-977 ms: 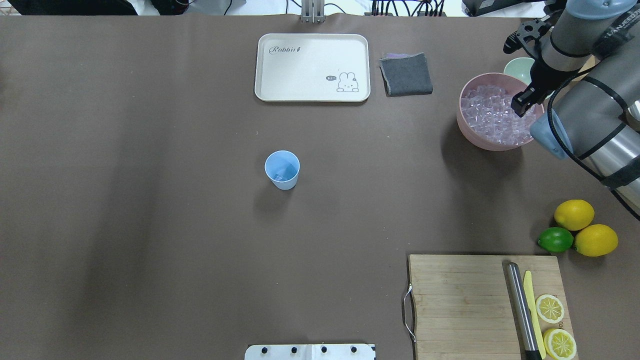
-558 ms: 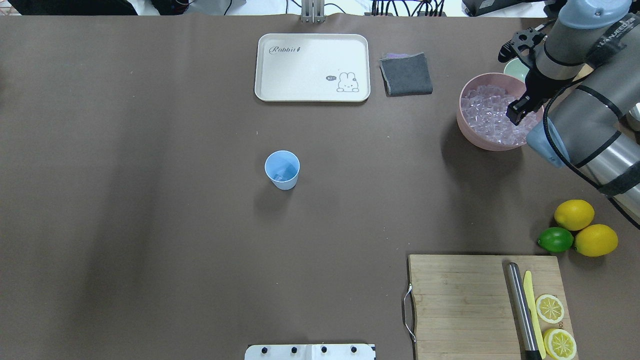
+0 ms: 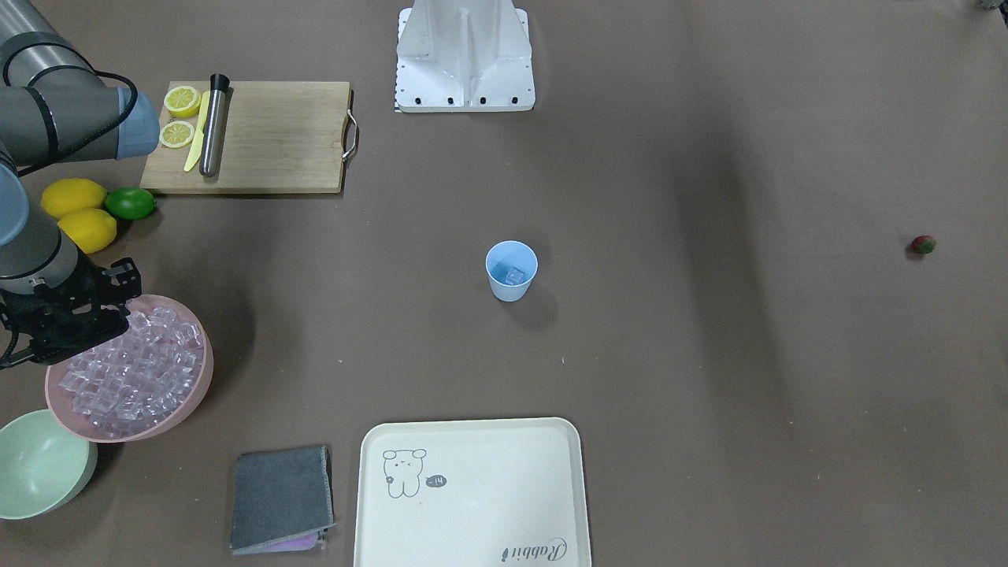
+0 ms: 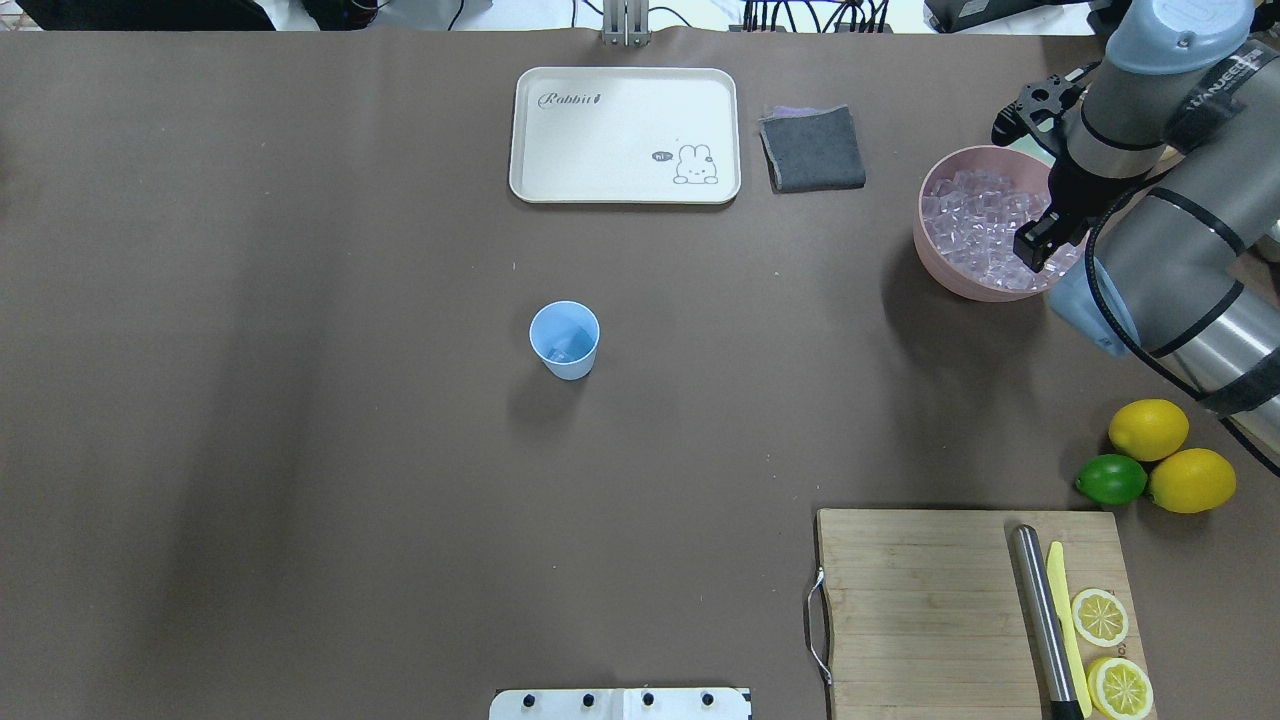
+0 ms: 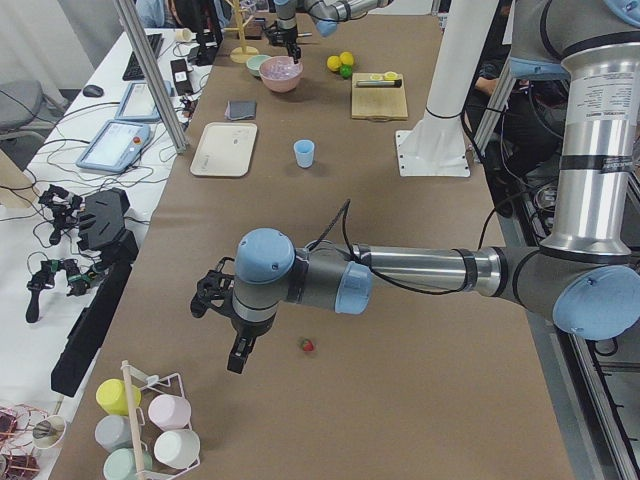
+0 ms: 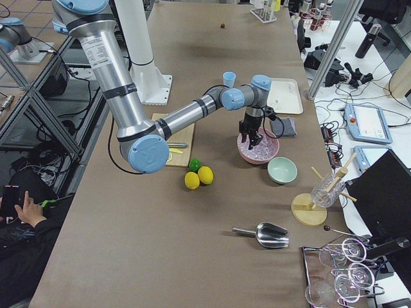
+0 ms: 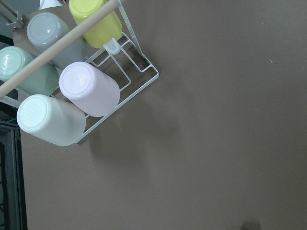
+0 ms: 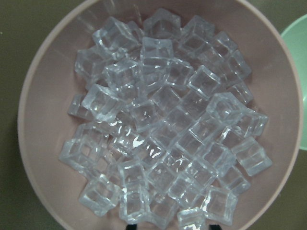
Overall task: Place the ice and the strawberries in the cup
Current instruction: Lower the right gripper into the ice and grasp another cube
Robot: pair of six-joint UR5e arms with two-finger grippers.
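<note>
The pale-blue cup stands upright mid-table with one ice cube inside. The pink bowl at the far right is full of clear ice cubes. My right gripper hangs over the bowl's near side, just above the ice, with fingertips apart, open and empty. The strawberry lies alone on the table far on my left side. My left gripper hovers near the strawberry, seen only in the left side view. I cannot tell whether it is open.
A mint-green bowl sits beside the pink bowl. A grey cloth and a white tray lie at the far edge. Two lemons and a lime sit next to a cutting board. A cup rack lies under my left wrist.
My right gripper has shifted a little toward the robot's side over the ice bowl. The cup and the strawberry have not moved.
</note>
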